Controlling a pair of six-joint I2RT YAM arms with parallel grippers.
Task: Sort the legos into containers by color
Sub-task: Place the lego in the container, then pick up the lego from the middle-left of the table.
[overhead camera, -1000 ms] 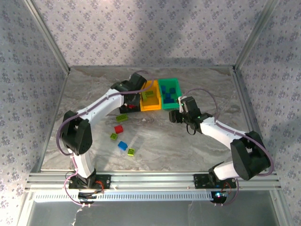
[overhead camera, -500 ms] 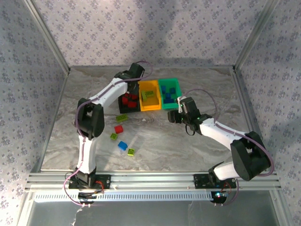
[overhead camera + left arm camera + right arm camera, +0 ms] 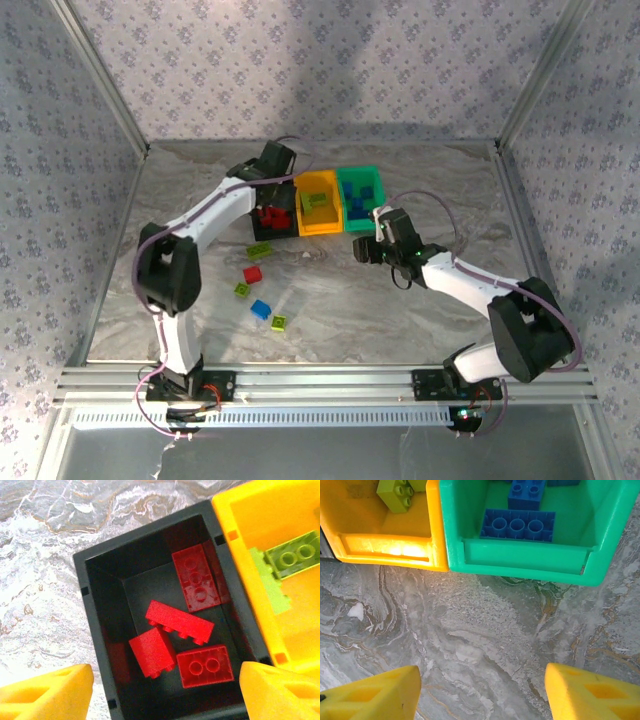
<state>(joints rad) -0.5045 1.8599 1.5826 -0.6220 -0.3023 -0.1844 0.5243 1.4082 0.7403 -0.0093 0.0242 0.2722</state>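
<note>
- Left of centre on the marble table (image 3: 400, 310), five loose bricks (image 3: 261, 309) lie scattered: three yellow-green, one red, one blue (too small from above to read their studs).
- The left gripper (image 3: 162, 672) hangs over the black bin (image 3: 145, 527), jaws spread wide with nothing between them. Only the yellow fingertips (image 3: 55, 690) show, in the bottom corners of the left wrist view.
- Four red bricks (image 3: 179, 621) are in that bin, one tipped on its side. From above, the arm covers part of the bin.
- Joined beside it is the orange-yellow bin (image 3: 385, 547), holding yellow-green bricks (image 3: 295, 555) cut off at the frame edge.
- Then the green bin (image 3: 520, 557), with blue bricks (image 3: 517, 526) inside, the farther ones cropped at the top.
- The right gripper (image 3: 481, 680) hovers over bare table just in front of those two bins, jaws wide and empty.
</note>
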